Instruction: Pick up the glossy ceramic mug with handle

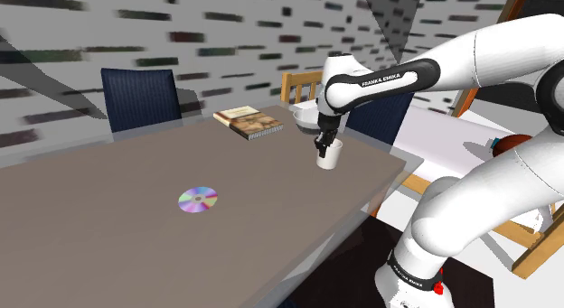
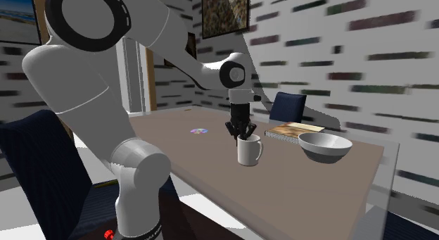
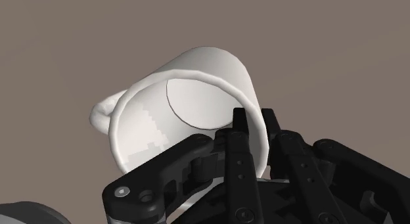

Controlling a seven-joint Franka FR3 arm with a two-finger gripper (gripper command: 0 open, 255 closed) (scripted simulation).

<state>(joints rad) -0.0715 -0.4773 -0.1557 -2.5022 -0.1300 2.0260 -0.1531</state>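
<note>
The white mug (image 2: 247, 153) stands upright on the worktop (image 1: 136, 180) near its edge, close to the bowl (image 2: 324, 146), with its handle half hidden from above. The gripper (image 3: 255, 117) sits on its rim with the fingers (image 3: 240, 134) narrow, pinching the wall, one inside and one outside. From the side their tips are lost behind the rim.

White glossy mug (image 1: 331, 158), one loop handle, empty inside, stood upright on the brown table (image 1: 117, 198), close to one edge, rim wall clasped by the black hand (image 3: 255, 115)
</note>
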